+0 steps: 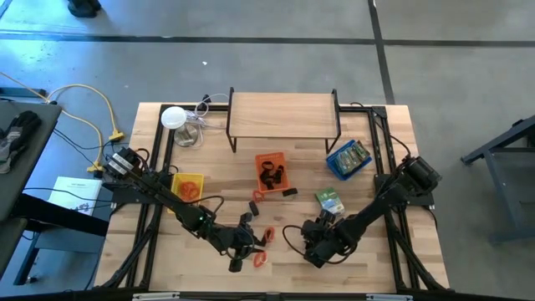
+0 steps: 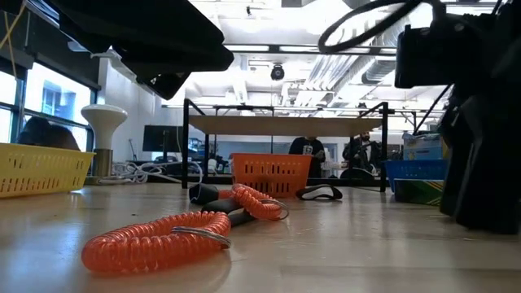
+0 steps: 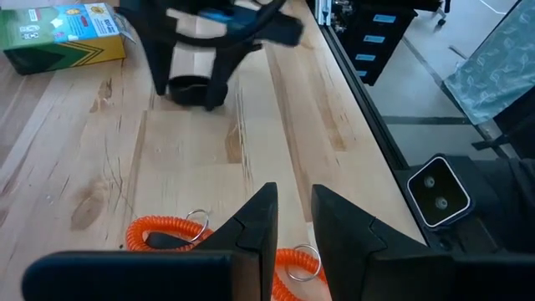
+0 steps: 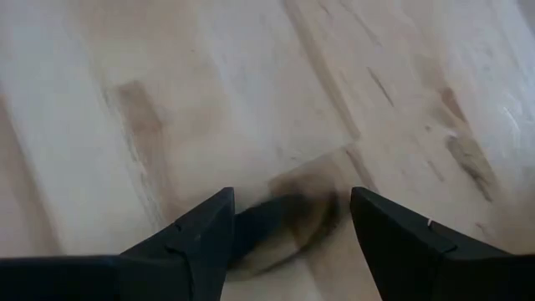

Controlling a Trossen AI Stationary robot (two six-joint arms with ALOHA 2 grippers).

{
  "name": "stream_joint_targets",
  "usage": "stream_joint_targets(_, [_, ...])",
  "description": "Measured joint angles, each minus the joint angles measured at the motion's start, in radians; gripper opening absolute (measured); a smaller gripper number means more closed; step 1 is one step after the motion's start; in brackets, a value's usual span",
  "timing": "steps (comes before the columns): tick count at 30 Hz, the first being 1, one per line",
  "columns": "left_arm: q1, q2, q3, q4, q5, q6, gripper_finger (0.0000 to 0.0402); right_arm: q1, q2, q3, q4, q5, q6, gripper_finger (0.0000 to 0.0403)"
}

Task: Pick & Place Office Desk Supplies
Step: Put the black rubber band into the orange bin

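1. High view: the orange tray (image 1: 270, 161) sits mid-table in front of the wooden shelf (image 1: 282, 113) and holds black clips (image 1: 271, 176).
2. The left gripper (image 1: 247, 253) is well in front of the orange tray, held up over the table, just beside a red-orange coil (image 1: 259, 260). In the left wrist view its fingers (image 3: 259, 224) stand narrowly apart with nothing seen between them, above the coil (image 3: 159, 235).
3. The right gripper (image 1: 313, 244) is in front and to the right of the orange tray. Its fingers (image 4: 201, 230) are spread wide over bare wood, with only a dark blur below.
4. A green packet (image 1: 329, 200) lies right of the orange tray; the blue tray (image 1: 349, 158) is farther right.
5. The yellow tray (image 1: 187, 186), left of the orange tray, holds another coil.
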Motion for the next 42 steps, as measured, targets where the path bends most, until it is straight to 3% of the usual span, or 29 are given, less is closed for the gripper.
stream_joint_targets(6, [0.000,0.000,0.000,0.000,0.000,0.000,0.0072,-0.020,0.022,0.004,0.004,-0.031,-0.005,0.0226])
stream_joint_targets(10, [0.000,0.000,-0.001,0.000,0.000,0.000,0.0072,-0.027,0.022,0.004,0.002,-0.046,-0.004,0.0200])
stream_joint_targets(21, [0.000,0.000,-0.002,0.000,0.000,0.000,0.0072,-0.028,0.021,0.002,-0.002,-0.069,-0.049,0.0013])
stream_joint_targets(31, [0.000,0.000,-0.002,0.000,0.000,0.000,0.0072,-0.008,0.027,0.066,-0.044,-0.055,-0.129,0.0003])
stream_joint_targets(42, [0.001,0.000,-0.002,-0.001,-0.001,0.000,0.0072,0.004,0.025,0.202,-0.085,0.092,-0.302,0.0003])
